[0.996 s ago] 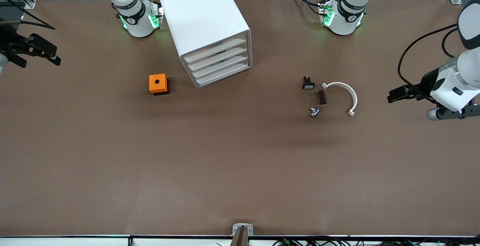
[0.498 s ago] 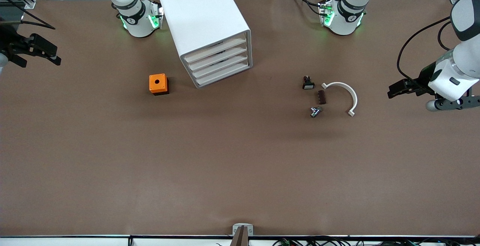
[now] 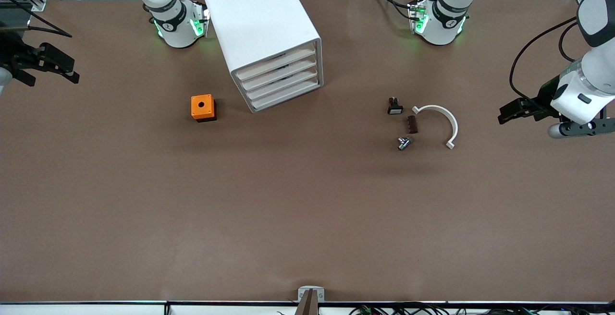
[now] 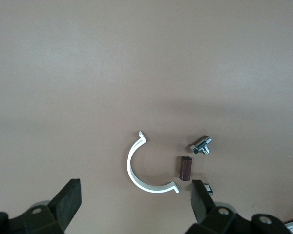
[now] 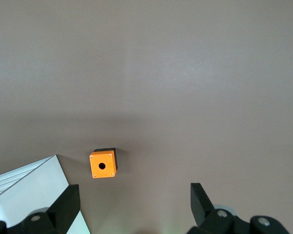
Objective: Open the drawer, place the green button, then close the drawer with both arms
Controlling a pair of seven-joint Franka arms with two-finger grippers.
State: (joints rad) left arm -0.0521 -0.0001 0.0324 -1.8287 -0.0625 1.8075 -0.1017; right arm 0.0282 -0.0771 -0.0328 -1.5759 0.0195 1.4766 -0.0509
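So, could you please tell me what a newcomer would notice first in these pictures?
Probably the big white cabinet, standing by the right arm's base with all four drawers shut. Next, the bright orange cube beside it toward the right arm's end, and the cluster of small parts around a white curved clip toward the left arm's end. Both grippers hang over the table's ends, the left gripper and the right gripper, jaws open and empty.

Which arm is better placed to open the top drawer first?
Right, probably. The right gripper hangs open at the cabinet's end of the table; the left gripper, also open, is by the small parts.
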